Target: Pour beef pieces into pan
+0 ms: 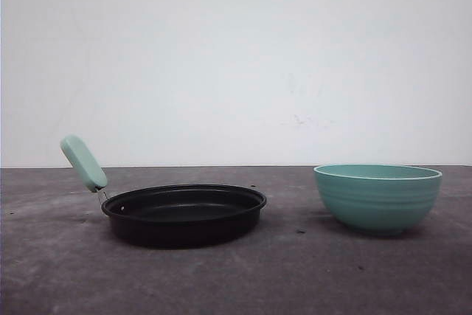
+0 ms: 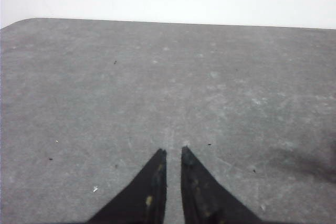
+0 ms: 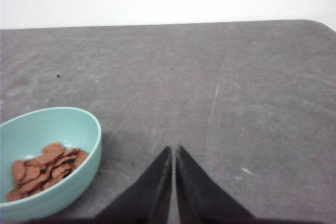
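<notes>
Nearby: teal bowl (image 1: 377,197) (holding beef pieces (image 3: 44,168)), well apart from pan (image 1: 184,214).

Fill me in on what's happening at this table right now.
Nothing is being handled yet. The black pan sits on the table with nothing seen in it, its mint-green handle angled up and to the left. To its right stands the teal bowl, and the beef pieces lie in it. The left gripper and right gripper both hover over bare tabletop, fingers nearly together and holding nothing. The pouring has not begun.
</notes>
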Controlling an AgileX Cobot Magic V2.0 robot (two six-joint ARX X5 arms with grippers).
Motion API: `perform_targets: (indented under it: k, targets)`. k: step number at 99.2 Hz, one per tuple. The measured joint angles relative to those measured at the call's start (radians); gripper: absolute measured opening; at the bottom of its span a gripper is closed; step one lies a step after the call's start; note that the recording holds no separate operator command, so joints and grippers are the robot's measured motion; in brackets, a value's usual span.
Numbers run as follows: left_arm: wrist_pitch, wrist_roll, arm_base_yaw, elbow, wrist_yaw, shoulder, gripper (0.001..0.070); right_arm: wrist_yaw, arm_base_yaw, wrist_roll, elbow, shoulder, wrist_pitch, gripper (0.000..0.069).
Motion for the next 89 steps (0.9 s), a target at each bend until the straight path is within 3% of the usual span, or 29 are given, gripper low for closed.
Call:
perform_targets:
  k: [63, 73, 89]
  targets:
    - [0.000, -0.002, 0.000, 0.000, 0.000, 0.000, 0.0025, 0.000, 0.000, 0.001, 0.000, 0.000, 0.033, 0.0011]
    - [0.000, -0.064, 0.000, 0.000, 0.001, 0.000, 0.0025, -0.002, 0.000, 0.016, 0.000, 0.000, 0.070, 0.0011]
    - [0.000, -0.253, 0.000, 0.000, 0.001, 0.000, 0.0025, -0.008, 0.000, 0.072, 0.000, 0.000, 0.087, 0.0011]
